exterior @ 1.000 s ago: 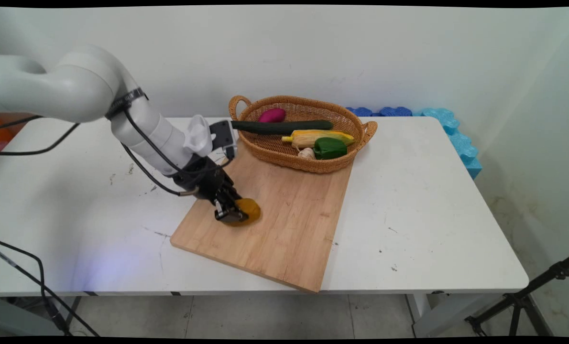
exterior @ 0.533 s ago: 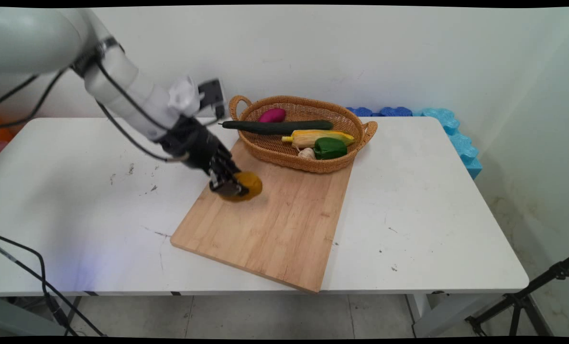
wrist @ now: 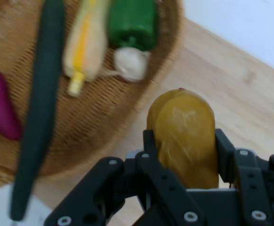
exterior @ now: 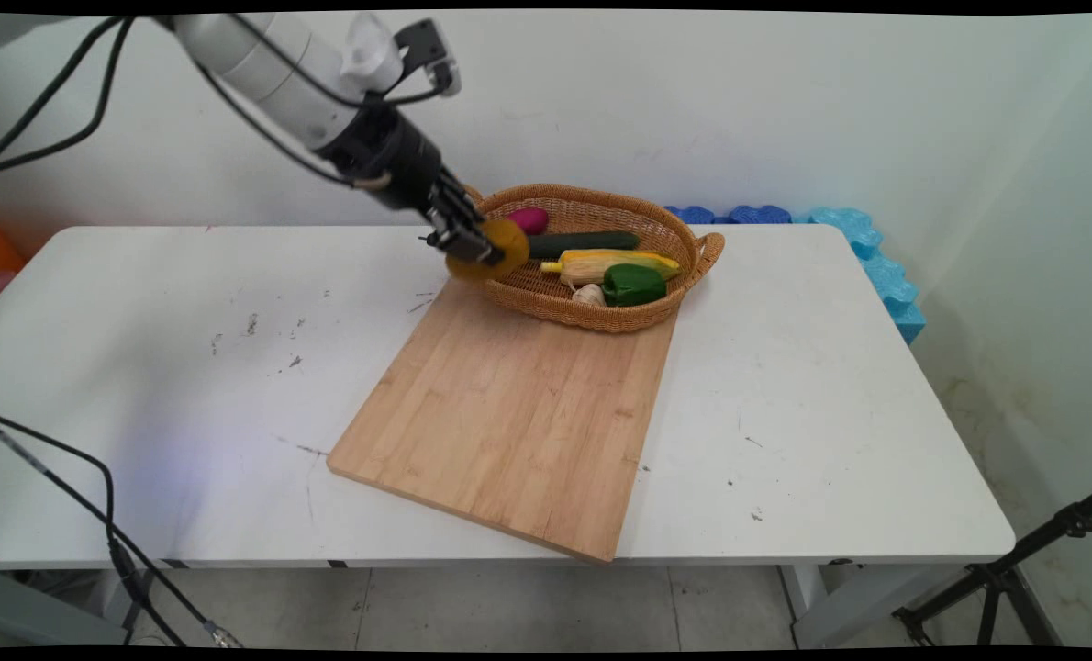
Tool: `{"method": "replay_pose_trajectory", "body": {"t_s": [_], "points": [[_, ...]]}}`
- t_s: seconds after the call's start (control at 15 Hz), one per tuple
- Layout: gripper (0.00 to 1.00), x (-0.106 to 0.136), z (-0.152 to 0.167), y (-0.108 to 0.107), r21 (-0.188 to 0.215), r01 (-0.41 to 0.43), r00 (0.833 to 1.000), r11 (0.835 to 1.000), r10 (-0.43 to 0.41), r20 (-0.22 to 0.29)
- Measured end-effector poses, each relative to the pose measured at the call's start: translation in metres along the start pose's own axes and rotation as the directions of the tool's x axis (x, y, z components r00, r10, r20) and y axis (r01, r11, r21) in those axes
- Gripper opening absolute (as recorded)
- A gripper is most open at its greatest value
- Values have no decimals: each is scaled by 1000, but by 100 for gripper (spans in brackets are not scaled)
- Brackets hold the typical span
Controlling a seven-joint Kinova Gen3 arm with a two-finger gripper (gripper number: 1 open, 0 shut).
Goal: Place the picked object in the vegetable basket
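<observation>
My gripper (exterior: 473, 248) (wrist: 184, 155) is shut on a brown-yellow potato (exterior: 495, 250) (wrist: 186, 134) and holds it in the air at the near left rim of the wicker basket (exterior: 546, 303) (wrist: 89, 127). In the basket lie a dark green cucumber (exterior: 592, 242) (wrist: 37, 117), an ear of corn (exterior: 601, 264) (wrist: 85, 47), a green pepper (exterior: 633, 285) (wrist: 132, 21), a garlic bulb (exterior: 588, 295) (wrist: 129, 63) and a purple sweet potato (exterior: 529, 220) (wrist: 0, 106). The wooden cutting board (exterior: 518, 413) (wrist: 240, 89) lies bare below.
The white table (exterior: 830, 386) carries the board and basket. Blue foam pieces (exterior: 858, 248) line the back right edge by the wall. Black cables (exterior: 69, 514) hang at the left front. A black tripod leg (exterior: 1041, 542) stands at the lower right.
The gripper has lifted the potato off the cutting board and carried it up and toward the back right, to the basket's left rim.
</observation>
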Motion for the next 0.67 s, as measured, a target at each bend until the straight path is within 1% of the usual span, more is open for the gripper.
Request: {"method": "replay_pose_trajectory", "body": {"t_s": [0.13,0.27,0.6,0.67], "points": [[0,11,7,-16,29,15,1000,999,-15,-6],[0,18,23,-29,49,34,999,998,-34,-3],[0,28,71,-48,68,66,998,996,-67,14],[0,31,89,-55,73,74,997,995,-75,19]]}}
